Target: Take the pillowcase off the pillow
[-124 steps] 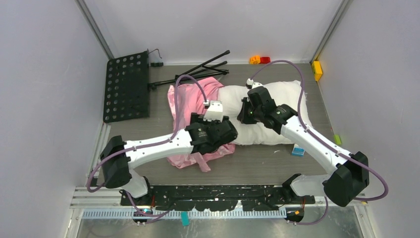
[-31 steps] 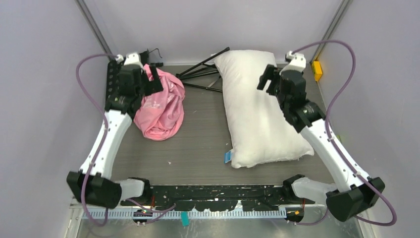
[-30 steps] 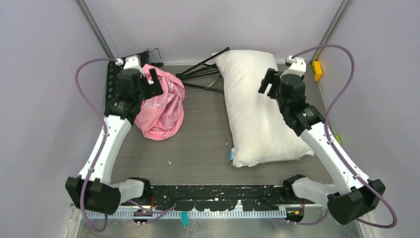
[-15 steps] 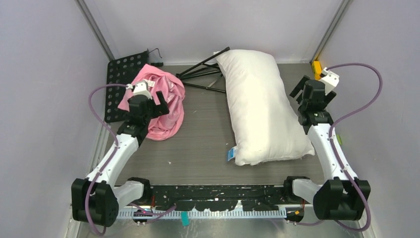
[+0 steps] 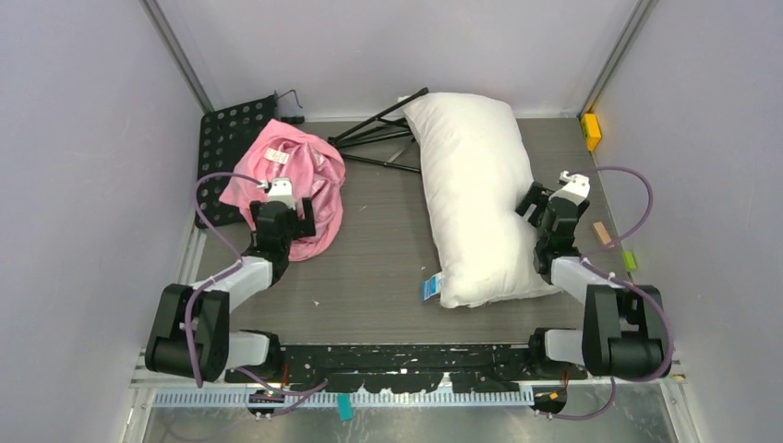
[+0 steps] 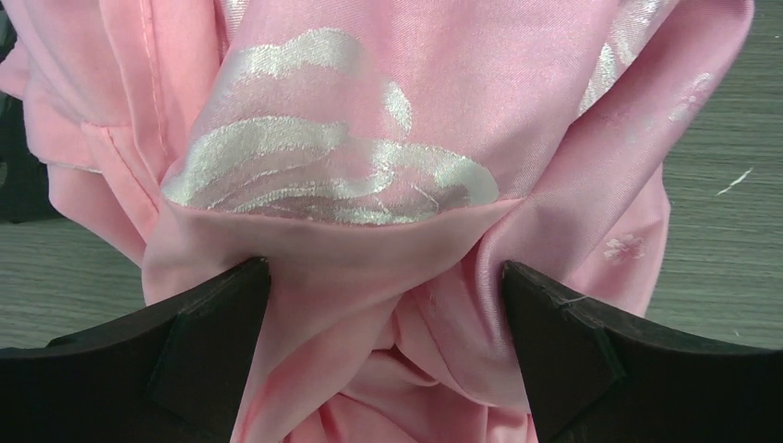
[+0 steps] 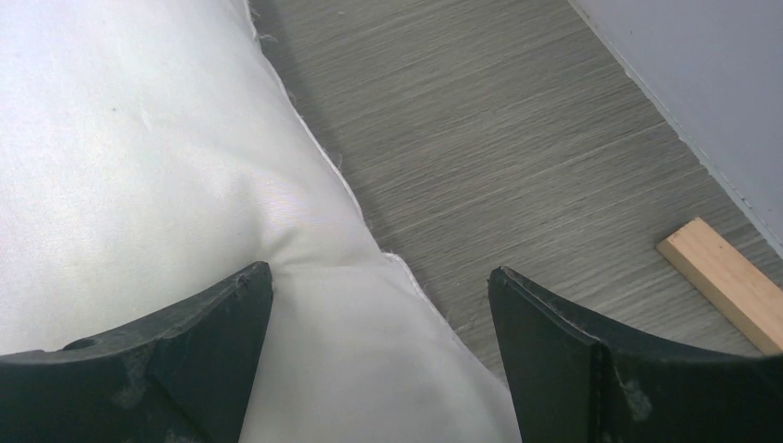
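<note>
The pink satin pillowcase (image 5: 309, 180) lies in a crumpled heap at the left rear of the table, its small white tag (image 5: 275, 156) on top. It is fully off the white pillow (image 5: 471, 185), which lies lengthwise at centre right with a blue tag (image 5: 428, 288) at its near end. My left gripper (image 5: 284, 221) is open at the heap's near edge. In the left wrist view its open jaws (image 6: 379, 268) frame folds of pillowcase (image 6: 369, 111). My right gripper (image 5: 547, 210) is open over the pillow's right edge (image 7: 138, 138), its fingers (image 7: 212, 314) apart.
A black perforated plate (image 5: 222, 148) lies under the heap's left side. Black tripod legs (image 5: 379, 134) lie behind, between heap and pillow. A yellow block (image 5: 591, 131) sits at the back right. A small wooden block (image 5: 602, 233) and a green piece (image 5: 630, 260) lie by the right wall.
Both arms have swung outwards to the sides and dropped lower. The right gripper opened wide. Pillowcase and pillow lie where they were a second ago.
</note>
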